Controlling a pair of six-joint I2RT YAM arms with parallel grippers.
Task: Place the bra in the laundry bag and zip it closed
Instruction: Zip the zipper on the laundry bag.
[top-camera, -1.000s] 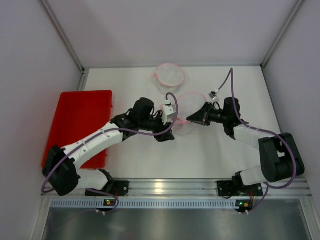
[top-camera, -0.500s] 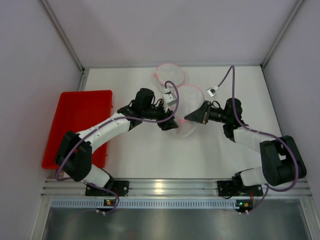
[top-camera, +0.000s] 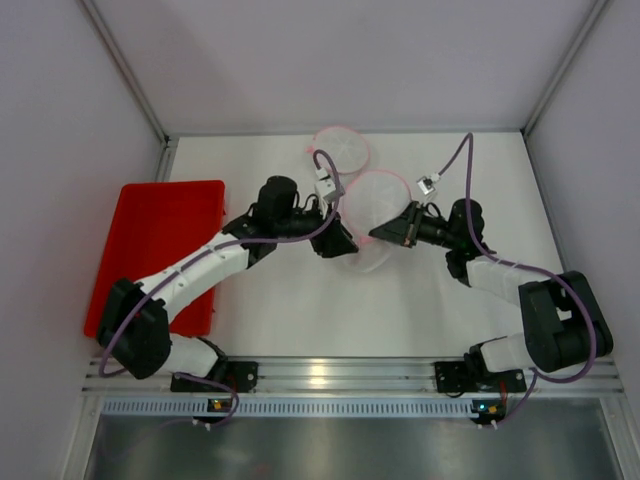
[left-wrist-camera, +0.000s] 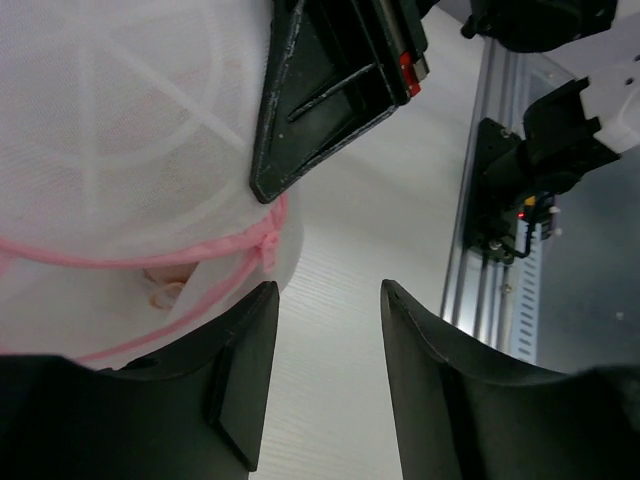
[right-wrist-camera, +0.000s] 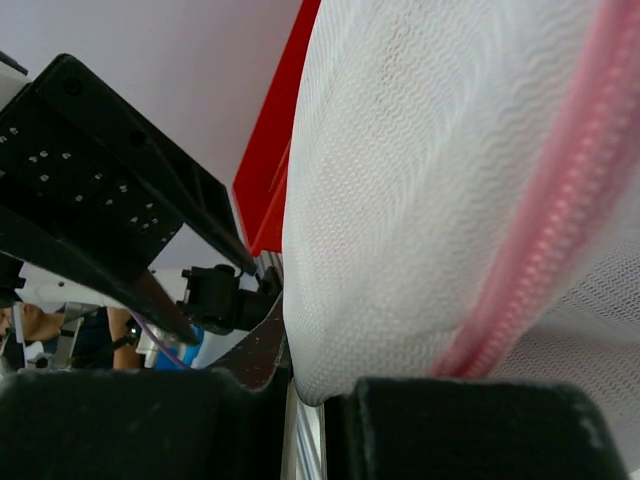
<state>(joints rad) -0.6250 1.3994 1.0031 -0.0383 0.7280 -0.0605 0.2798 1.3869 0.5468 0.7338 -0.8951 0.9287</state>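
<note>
The laundry bag (top-camera: 372, 205) is a round white mesh pouch with a pink zipper (left-wrist-camera: 150, 262), lifted partly off the table. My right gripper (top-camera: 397, 232) is shut on its mesh edge (right-wrist-camera: 400, 200), and the fabric is pinched between the fingers (right-wrist-camera: 450, 425). My left gripper (top-camera: 340, 240) is at the bag's lower left edge, open, with only bare table between its fingers (left-wrist-camera: 245, 370). A peach-coloured bit (left-wrist-camera: 165, 288), seemingly the bra, shows through the mesh near the zipper. The right gripper's black body (left-wrist-camera: 330, 90) looms just above the zipper in the left wrist view.
A second round mesh piece with a pink rim (top-camera: 340, 150) lies behind the bag. A red tray (top-camera: 160, 250) sits at the left. The aluminium rail with both arm bases (top-camera: 330, 375) runs along the near edge. Grey walls enclose the table.
My left wrist has swung back toward the far side and its gripper has come in against the bag's left edge. The bag has shifted slightly. The right gripper keeps its hold.
</note>
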